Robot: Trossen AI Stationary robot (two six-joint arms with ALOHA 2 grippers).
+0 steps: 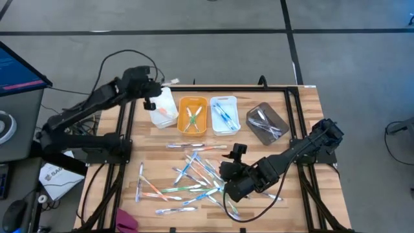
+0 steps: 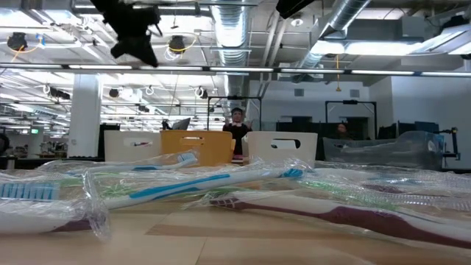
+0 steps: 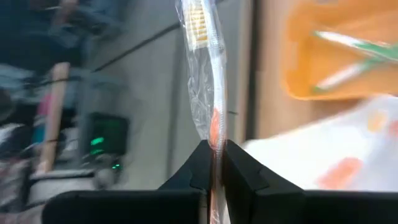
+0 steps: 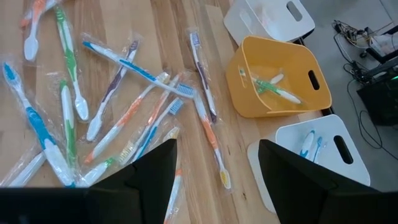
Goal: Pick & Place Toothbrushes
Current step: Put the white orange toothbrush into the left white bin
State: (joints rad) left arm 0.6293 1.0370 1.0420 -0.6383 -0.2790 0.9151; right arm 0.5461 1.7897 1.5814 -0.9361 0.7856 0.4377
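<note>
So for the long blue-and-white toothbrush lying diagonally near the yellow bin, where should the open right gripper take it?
Judging from the right wrist view, grip the blue-and-white toothbrush mid-handle, coming straight down with the fingers set across its thin shaft. It lies flat in its wrapper on the table, crossing over other brushes, so the raised middle looks the easiest. The right gripper is open and empty.

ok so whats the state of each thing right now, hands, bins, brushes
left hand: shut on a wrapped orange toothbrush, above the leftmost white bin
right hand: open, empty, over the loose toothbrushes
orange bin: holds green brushes
second white bin: holds blue brushes
grey bin: tilted, holds brushes
loose toothbrushes: wrapped, scattered flat on the table
</note>
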